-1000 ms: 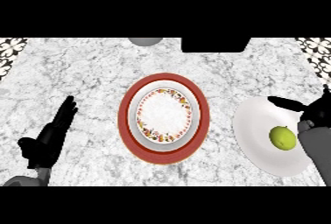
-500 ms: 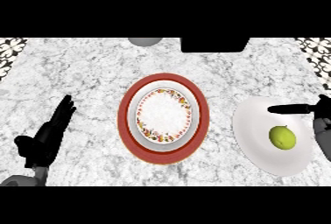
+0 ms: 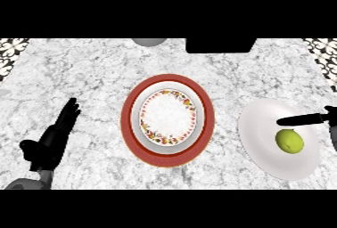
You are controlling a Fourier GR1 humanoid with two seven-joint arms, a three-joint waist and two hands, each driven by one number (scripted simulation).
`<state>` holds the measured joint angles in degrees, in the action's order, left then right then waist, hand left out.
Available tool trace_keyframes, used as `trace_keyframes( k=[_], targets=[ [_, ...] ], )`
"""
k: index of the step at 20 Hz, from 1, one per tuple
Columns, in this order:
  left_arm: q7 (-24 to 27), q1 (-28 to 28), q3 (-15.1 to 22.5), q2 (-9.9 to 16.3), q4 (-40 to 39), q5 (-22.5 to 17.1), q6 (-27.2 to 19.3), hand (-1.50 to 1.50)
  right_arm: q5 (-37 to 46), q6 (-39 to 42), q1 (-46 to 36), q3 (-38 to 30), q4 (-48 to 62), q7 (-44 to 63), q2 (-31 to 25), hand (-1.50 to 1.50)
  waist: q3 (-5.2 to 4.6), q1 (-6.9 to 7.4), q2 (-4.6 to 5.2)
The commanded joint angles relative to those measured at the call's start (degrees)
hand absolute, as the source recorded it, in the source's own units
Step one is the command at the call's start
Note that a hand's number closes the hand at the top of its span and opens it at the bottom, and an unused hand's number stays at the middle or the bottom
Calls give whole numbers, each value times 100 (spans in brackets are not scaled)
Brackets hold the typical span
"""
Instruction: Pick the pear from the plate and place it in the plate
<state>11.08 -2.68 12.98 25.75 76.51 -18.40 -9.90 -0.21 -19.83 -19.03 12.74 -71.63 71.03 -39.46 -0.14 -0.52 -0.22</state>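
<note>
Right robot hand (image 3: 309, 119) over white plate (image 3: 263, 129) w/ pear (image 3: 289, 141), marble counter (image 3: 85, 71)

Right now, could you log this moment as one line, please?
pear on white plate | right hand holding knife above pear | left hand resting open

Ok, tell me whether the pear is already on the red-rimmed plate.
No, the pear lies on the white plate at right, apart from the red-rimmed plate in the middle.

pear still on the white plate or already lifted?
On the plate. The pear lies on the white plate, with the right hand holding a knife just above it.
</note>
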Motion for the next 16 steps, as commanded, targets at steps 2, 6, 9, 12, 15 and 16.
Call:
trace_keyframes(
  k=[2,6,9,12,15,16],
  targets=[
    [-13,80,-85,51,173,23,28,0,-316,599,79,113,5,1193,-116,-150,7,75,3],
    [-29,-141,-104,-91,-83,72,85,0,-582,664,12,62,-117,1332,-166,-150,6,42,10],
    [-106,-385,-108,-145,-327,171,116,0,-541,617,43,141,338,961,21,-150,10,61,33],
    [-376,-81,-46,-104,156,218,23,0,-444,448,199,310,107,1109,145,-150,9,74,9],
    [-39,-394,-235,-186,-509,222,207,0,-368,511,179,421,530,874,307,-150,6,49,31],
    [-382,-429,-192,-119,-130,180,194,0,-382,642,190,354,932,608,247,-150,13,90,32]
  ],
)
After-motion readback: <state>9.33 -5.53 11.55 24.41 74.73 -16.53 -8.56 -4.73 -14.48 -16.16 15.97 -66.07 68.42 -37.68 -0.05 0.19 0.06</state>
